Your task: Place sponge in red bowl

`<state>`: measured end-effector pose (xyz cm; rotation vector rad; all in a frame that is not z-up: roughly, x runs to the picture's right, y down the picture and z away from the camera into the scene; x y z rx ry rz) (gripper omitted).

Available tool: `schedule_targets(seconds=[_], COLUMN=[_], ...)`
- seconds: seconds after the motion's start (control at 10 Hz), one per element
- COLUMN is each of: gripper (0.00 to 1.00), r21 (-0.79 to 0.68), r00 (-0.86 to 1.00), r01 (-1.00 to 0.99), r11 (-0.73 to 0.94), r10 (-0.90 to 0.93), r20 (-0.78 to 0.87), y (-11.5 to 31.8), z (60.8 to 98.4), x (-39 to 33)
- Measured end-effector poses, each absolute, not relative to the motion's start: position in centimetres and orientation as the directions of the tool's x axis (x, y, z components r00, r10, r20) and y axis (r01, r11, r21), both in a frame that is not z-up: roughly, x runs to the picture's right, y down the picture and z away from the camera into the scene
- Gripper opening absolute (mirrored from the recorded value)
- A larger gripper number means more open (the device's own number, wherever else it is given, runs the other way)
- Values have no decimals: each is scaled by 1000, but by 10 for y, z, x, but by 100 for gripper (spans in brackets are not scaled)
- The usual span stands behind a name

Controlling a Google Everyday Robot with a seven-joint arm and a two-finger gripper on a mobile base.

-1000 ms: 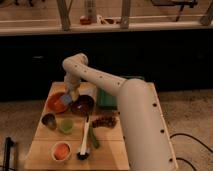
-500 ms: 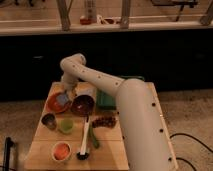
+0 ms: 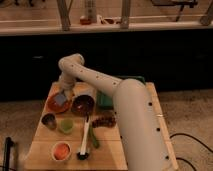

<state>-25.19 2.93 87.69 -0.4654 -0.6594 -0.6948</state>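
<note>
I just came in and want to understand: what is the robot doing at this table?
The robot's single arm reaches across the wooden table. Its hand is shut on the sponge, right over the red bowl at the table's left side, beside the dark brown bowl. Whether the sponge touches the bowl cannot be told.

Three bowls, two cups, one sponge (image 3: 61, 99)
One red bowl (image 3: 51, 105), one brown bowl (image 3: 82, 105), one white bowl (image 3: 54, 149); metal cup (image 3: 48, 120), green cup (image 3: 66, 125); one gripper (image 3: 62, 94) over the red bowl.

Readable text, labels, brands, numbers: none in view. Pincer (image 3: 62, 95): closed on the sponge (image 3: 61, 100), over the red bowl (image 3: 51, 105) on the desk (image 3: 44, 146).
</note>
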Motion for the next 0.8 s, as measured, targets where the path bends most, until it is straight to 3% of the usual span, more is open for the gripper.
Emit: schedule_targets(seconds=[0.8], gripper=[0], r21=[-163], r00=[550], r01=[732], r11=[662], r10=[-432], r20=[715], y=[32], z=[887], x=[-266])
